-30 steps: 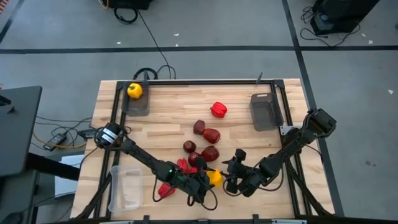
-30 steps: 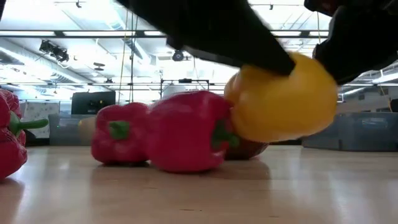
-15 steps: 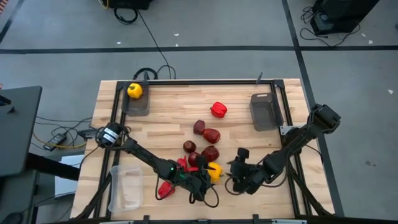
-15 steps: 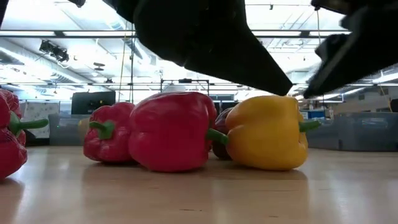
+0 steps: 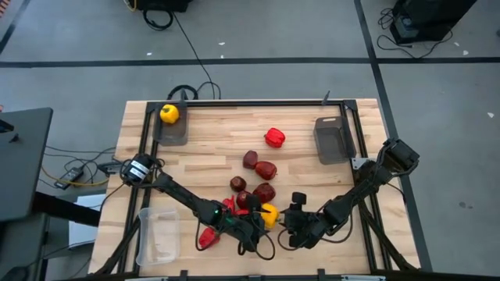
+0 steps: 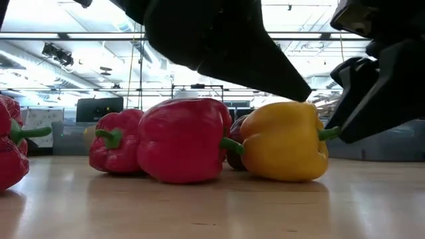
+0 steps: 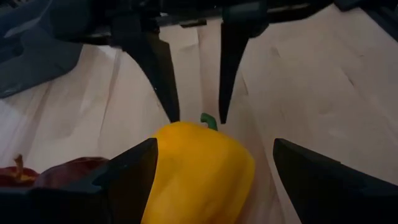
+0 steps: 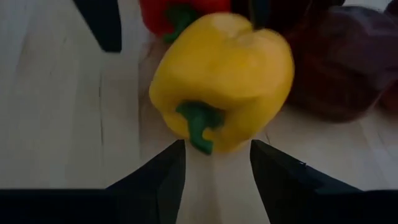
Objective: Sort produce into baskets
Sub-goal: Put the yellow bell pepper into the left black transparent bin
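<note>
Low view: the yellow pepper (image 6: pixel 285 143) lies on the table (image 6: pixel 212 206), hiding a maroon fruit (image 6: pixel 236 143). The right gripper (image 8: pixel 214 163) gapes at its stem, the left gripper (image 7: pixel 211 171) spread around it, neither gripping.

Even, bright overhead light from ceiling strips glares white behind my arms in the low view — they read as black silhouettes. My wrist views are dimmer, my fingers (image 8: pixel 155 180) soft and out of focus, the yellow pepper (image 8: pixel 221 84) faintly blurred.
</note>
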